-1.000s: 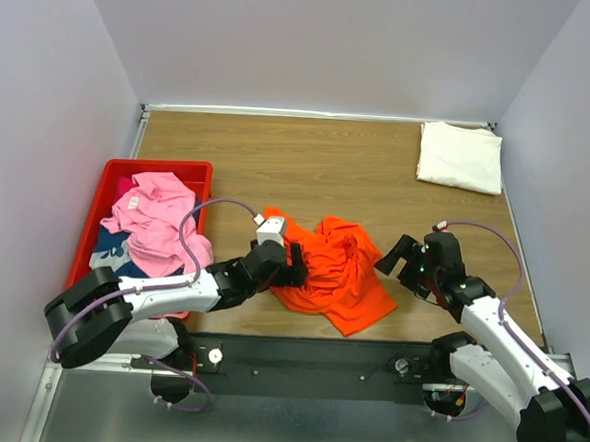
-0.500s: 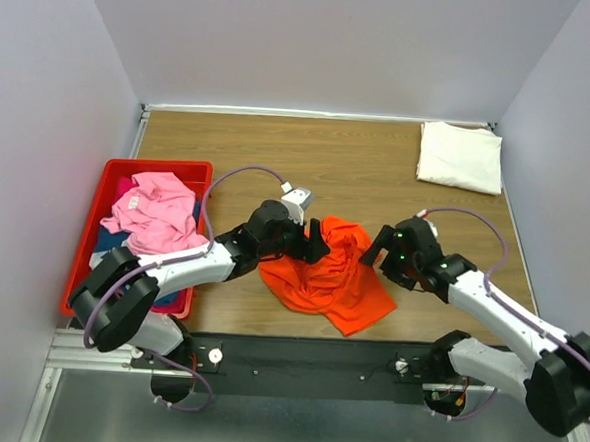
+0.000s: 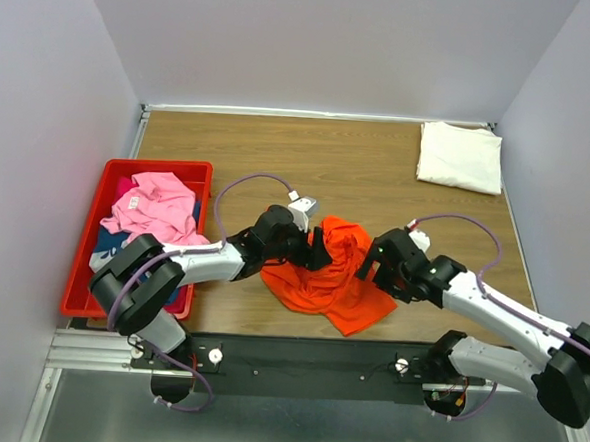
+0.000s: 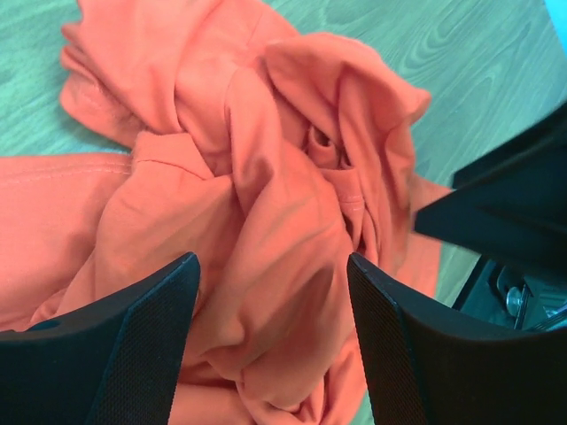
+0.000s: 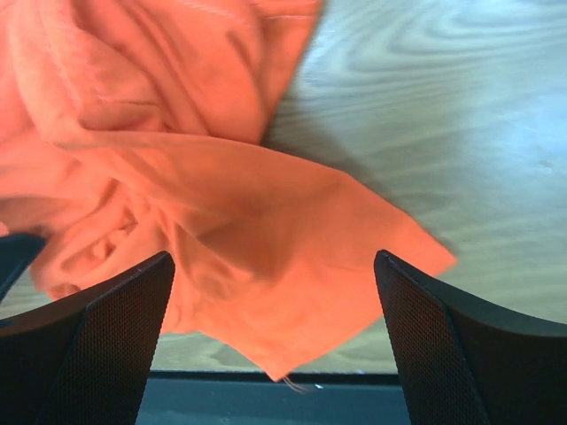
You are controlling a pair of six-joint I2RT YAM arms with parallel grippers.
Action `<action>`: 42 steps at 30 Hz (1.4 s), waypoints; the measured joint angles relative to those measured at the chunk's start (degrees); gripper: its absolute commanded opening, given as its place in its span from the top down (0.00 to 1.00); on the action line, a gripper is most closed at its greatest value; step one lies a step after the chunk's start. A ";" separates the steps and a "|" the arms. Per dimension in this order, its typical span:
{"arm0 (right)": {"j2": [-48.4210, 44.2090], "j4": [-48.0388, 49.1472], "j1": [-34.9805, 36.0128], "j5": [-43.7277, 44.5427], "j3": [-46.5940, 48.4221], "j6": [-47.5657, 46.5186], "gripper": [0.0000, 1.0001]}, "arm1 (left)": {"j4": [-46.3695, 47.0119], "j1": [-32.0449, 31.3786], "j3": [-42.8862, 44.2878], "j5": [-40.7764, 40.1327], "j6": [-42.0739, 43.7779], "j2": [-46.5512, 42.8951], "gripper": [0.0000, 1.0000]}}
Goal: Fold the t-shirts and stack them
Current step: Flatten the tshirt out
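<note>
A bright orange t-shirt (image 3: 332, 273) lies crumpled on the wooden table near the front middle. My left gripper (image 3: 318, 248) is open over its left part; in the left wrist view the folds (image 4: 266, 204) lie between my spread fingers (image 4: 124, 345). My right gripper (image 3: 371, 261) is open at the shirt's right edge; the right wrist view shows the shirt's corner (image 5: 292, 292) between my fingers (image 5: 97, 336). A cream-white t-shirt (image 3: 460, 157) lies folded at the back right. A pink t-shirt (image 3: 155, 212) sits on dark blue cloth (image 3: 108, 248) in the bin.
A red plastic bin (image 3: 101, 194) stands at the table's left edge. Grey walls close in the table at the back and sides. A black rail (image 3: 307, 357) runs along the table's front edge, also showing in the right wrist view (image 5: 266, 398).
Both arms have moved in toward the orange shirt. The left gripper went right and farther back over the shirt; the right gripper moved left to the shirt's right edge.
</note>
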 measured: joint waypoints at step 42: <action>-5.20 -2.89 0.02 9.73 -11.34 10.36 0.84 | 2.64 1.14 7.19 6.82 0.42 12.72 0.61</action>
